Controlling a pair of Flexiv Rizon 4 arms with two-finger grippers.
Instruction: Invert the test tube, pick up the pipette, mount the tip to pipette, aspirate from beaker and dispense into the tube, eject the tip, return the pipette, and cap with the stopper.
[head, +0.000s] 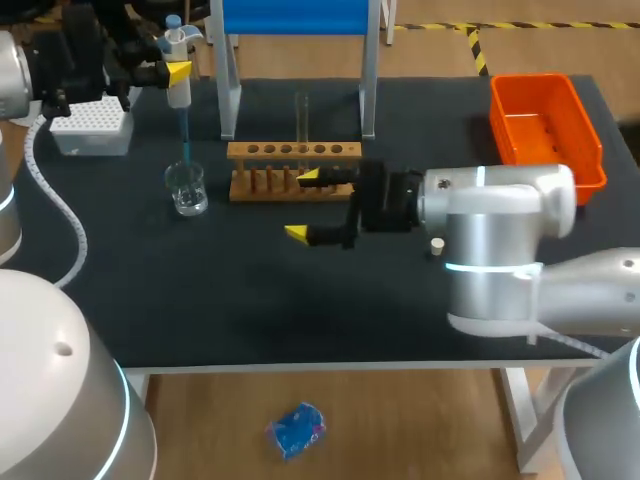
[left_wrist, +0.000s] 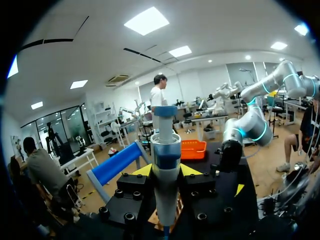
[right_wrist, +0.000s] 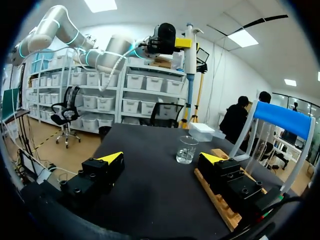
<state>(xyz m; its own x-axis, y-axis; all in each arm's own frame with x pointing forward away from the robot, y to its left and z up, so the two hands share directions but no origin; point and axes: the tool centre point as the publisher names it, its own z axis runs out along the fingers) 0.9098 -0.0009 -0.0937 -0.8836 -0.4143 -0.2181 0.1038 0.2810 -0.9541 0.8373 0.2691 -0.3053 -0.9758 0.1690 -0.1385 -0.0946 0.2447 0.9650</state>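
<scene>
My left gripper (head: 172, 72) is shut on the white and blue pipette (head: 180, 85) at the back left. The pipette hangs upright, its thin blue tip (head: 185, 140) ending just above the clear glass beaker (head: 187, 188). In the left wrist view the pipette (left_wrist: 166, 145) stands between the yellow fingertips of my left gripper (left_wrist: 166, 172). A glass test tube (head: 300, 118) stands upright in the wooden rack (head: 293, 152). My right gripper (head: 302, 205) lies open in front of the rack, holding nothing. In the right wrist view my right gripper (right_wrist: 161, 158) faces the beaker (right_wrist: 187, 149) and the raised pipette (right_wrist: 190, 45). A small white stopper (head: 437, 244) lies by my right arm.
A white tip box (head: 92, 128) sits at the back left corner. An orange bin (head: 545, 130) stands at the back right. A stand with a blue top bar (head: 295, 20) rises behind the rack. The table's front half is bare dark surface (head: 250, 300).
</scene>
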